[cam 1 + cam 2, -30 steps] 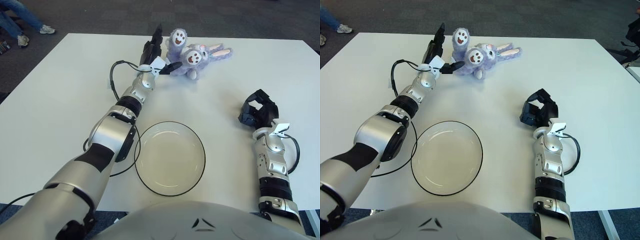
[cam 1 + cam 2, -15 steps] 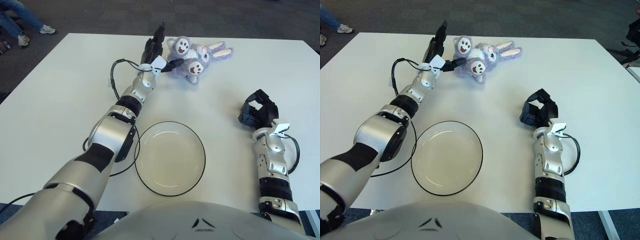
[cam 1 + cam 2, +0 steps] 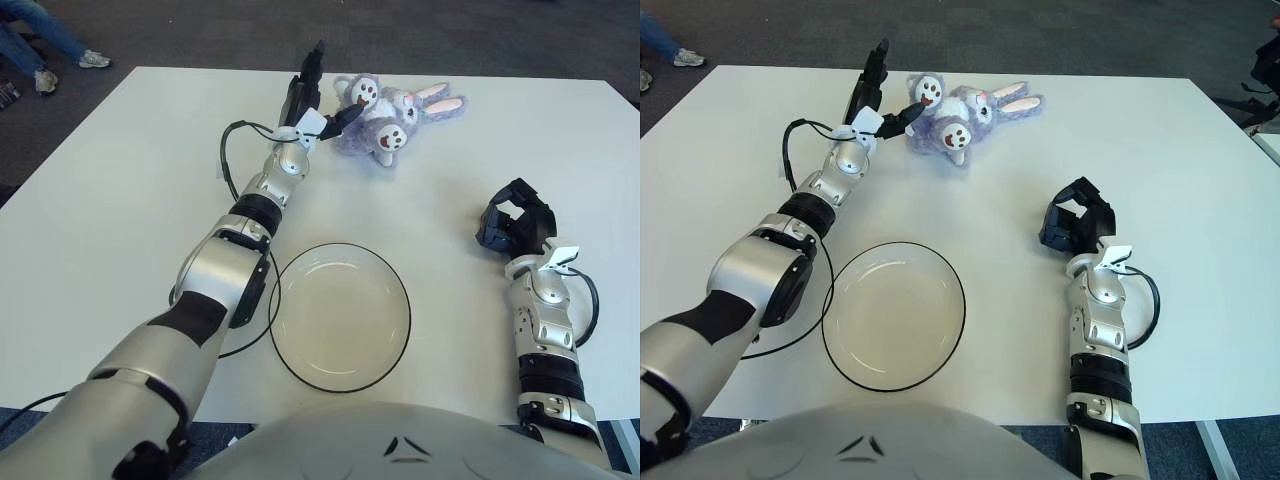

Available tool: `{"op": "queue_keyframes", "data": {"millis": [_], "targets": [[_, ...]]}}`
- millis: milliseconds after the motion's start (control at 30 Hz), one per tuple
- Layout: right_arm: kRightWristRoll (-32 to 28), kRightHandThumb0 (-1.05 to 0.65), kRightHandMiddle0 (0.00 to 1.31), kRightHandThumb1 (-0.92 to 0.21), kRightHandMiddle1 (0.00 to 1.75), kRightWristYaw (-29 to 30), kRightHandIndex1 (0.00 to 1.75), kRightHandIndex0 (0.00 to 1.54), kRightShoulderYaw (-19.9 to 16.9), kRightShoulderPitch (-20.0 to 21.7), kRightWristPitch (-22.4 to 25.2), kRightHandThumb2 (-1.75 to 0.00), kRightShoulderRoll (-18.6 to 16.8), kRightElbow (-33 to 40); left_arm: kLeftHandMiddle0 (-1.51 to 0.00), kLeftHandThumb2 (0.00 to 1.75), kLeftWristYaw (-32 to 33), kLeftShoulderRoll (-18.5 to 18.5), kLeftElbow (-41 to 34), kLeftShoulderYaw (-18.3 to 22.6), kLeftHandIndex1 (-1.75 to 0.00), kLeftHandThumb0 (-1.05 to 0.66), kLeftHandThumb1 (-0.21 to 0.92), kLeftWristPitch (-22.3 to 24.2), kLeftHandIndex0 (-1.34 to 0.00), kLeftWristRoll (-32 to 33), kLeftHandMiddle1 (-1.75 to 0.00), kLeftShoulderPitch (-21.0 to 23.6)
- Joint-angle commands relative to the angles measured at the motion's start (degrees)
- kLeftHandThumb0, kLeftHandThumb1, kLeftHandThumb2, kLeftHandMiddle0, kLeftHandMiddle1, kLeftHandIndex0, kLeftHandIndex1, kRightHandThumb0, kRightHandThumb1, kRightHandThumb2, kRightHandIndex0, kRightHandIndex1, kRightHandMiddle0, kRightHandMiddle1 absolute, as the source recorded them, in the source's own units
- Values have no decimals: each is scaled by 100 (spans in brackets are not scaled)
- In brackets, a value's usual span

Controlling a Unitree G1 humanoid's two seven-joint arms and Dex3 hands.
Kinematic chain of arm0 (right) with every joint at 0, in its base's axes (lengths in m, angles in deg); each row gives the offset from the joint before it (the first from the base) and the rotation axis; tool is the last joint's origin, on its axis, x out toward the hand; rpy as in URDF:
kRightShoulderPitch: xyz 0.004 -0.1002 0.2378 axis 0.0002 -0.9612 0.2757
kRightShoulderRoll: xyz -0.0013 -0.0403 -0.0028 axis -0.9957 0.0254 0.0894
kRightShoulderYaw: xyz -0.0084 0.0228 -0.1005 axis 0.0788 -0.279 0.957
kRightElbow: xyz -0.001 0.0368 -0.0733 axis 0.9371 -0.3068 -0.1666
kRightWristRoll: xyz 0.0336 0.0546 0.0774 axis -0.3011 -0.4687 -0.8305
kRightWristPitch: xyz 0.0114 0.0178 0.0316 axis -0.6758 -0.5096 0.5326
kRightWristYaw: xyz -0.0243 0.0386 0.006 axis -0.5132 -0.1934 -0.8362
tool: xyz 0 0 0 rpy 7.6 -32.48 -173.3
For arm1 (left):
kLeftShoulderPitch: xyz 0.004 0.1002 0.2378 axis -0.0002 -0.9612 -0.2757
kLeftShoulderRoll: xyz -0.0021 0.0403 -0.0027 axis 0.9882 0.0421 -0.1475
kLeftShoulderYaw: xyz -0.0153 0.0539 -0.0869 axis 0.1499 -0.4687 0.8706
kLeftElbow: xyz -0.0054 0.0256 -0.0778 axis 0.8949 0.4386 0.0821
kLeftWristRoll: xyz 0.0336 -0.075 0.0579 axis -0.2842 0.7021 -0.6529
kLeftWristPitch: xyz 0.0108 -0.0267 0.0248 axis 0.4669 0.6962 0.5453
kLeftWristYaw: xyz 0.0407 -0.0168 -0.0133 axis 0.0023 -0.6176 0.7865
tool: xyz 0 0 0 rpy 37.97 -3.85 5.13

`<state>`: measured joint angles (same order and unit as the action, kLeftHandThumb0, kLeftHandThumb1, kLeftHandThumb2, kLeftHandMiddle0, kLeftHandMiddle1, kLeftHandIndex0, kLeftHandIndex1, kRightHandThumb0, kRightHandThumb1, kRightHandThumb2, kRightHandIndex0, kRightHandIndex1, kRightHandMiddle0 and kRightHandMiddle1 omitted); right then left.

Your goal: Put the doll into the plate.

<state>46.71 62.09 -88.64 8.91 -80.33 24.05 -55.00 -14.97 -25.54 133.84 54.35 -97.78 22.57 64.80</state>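
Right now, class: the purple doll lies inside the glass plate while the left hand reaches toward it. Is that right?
Not quite. The doll lies on the table at its far edge, not in the plate, which holds nothing. The left eye view shows it. The left hand does reach toward it.

white table (image 3: 120,190), purple plush doll (image 3: 385,112) at far edge, empty glass plate (image 3: 340,315) near front

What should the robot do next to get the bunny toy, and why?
Probably close the left hand around the bunny toy. Its fingers are spread against the toy's left side, not gripping, and the toy lies at the far end of the table, away from the plate. The right hand shows to the plate's right.
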Motion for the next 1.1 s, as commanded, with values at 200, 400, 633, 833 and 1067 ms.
{"op": "queue_keyframes", "data": {"millis": [200,400,633,833,1067], "targets": [[-103,-49,62,-31,175,-70,175,121,3,-205,75,-132,-144,-359,0,35,15,-58,-75,190,-32,-84,91,-100,0,192,-82,7],[-122,-49,63,-29,175,-94,175,122,2,-181,30,-134,-148,-427,-1,34,-316,-64,-11,220,-36,-78,83,-333,0,286,-88,65],[-140,-49,63,-29,175,-99,175,121,0,-162,-34,-135,-153,-489,-9,62,-1022,-25,109,276,-51,-67,60,-748,0,511,-96,120],[-128,-49,63,-30,175,-71,175,121,-1,-138,-27,-133,-148,-526,-17,78,-1376,34,215,269,-68,-59,45,-1009,0,517,-96,190],[-81,-49,63,-30,175,-16,175,121,20,-120,-30,-134,-154,-554,-19,85,-1423,87,347,236,-73,-60,38,-1044,0,428,-94,301]]}}
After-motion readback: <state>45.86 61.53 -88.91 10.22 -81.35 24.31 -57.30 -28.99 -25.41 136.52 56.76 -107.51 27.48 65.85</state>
